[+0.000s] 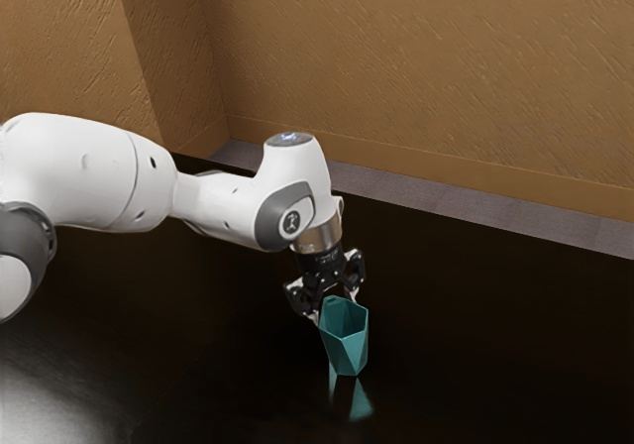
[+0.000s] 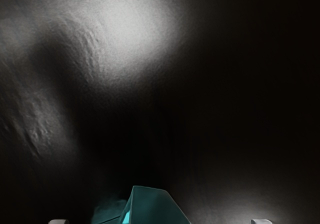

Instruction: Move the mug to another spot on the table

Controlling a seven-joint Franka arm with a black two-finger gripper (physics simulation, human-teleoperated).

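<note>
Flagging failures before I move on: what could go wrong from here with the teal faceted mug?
The black two-finger gripper stands open at the rim of the teal faceted mug; closing off-centre could tip it. The glossy dark table may let the mug slide instead of seating in the grasp.

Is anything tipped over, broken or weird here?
No, nothing stands out. The teal mug stands on its base on the dark table, whole and with nothing spilled, and the gripper is right at its rim.
</note>
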